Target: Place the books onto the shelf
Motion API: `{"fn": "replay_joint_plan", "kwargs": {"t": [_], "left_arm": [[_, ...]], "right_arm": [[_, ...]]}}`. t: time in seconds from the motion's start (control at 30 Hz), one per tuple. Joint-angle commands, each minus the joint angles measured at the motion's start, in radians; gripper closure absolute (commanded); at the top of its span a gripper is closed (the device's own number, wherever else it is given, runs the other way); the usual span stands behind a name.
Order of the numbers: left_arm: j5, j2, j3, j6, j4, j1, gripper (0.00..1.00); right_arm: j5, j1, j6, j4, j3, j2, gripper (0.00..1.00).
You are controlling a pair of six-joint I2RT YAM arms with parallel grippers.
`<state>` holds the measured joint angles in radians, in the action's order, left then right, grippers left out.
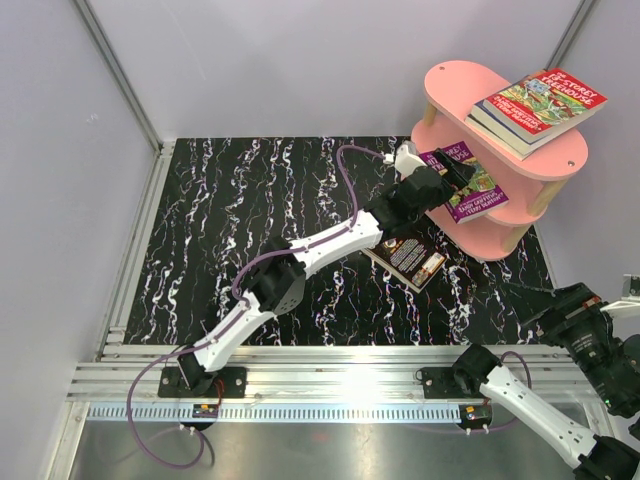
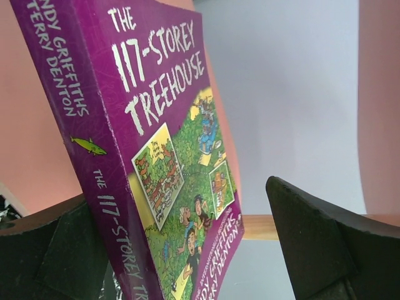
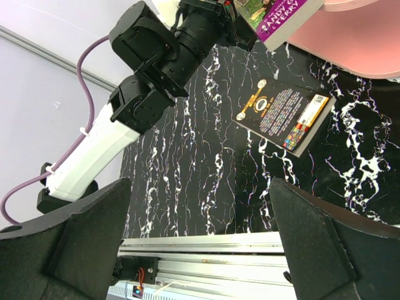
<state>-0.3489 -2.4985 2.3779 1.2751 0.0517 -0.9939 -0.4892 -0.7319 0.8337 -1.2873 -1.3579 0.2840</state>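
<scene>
Left pincer (image 1: 455, 172), apart, at the purple book (image 1: 482, 196) on the shelf (image 1: 452, 85). The black book (image 1: 408, 256) lies on the table (image 1: 230, 220) just below-left in frame, long axis diagonal, left arm nearer. Right pincer (image 3: 200, 237) apart too.

- A pink three-tier shelf (image 1: 452, 85) of oval boards on pale wooden posts stands upright at the far right.
- A stack of paperbacks topped by a red cartoon-covered one (image 1: 540, 102) lies flat on the top board.
- A purple "117-Storey Treehouse" paperback (image 1: 472, 188) lies cover-up on the middle board.
- A black-covered paperback (image 1: 410, 255) lies flat on the marbled tabletop (image 1: 250, 200), just beside the shelf's foot.
</scene>
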Motion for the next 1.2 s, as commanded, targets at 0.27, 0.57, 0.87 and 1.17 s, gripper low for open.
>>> {"fn": "replay_joint_plan", "kwargs": {"t": [0.27,0.57,0.87,1.17], "left_arm": [[0.065,-0.04,0.144,-0.062,-0.073,0.001,0.01],[0.01,-0.013,0.168,-0.227,0.027,-0.009,0.01],[-0.039,-0.03,0.19,-0.235,-0.188,0.003,0.01],[0.005,-0.048,0.12,-0.166,-0.188,0.014,0.01]], "right_arm": [[-0.045,-0.001,0.01,-0.014,0.006,-0.025,0.0],[-0.051,-0.003,0.007,-0.006,0.031,-0.039,0.0],[-0.049,-0.003,0.008,0.013,0.052,-0.04,0.0],[-0.046,-0.003,0.024,0.011,0.075,-0.042,0.0]]}}
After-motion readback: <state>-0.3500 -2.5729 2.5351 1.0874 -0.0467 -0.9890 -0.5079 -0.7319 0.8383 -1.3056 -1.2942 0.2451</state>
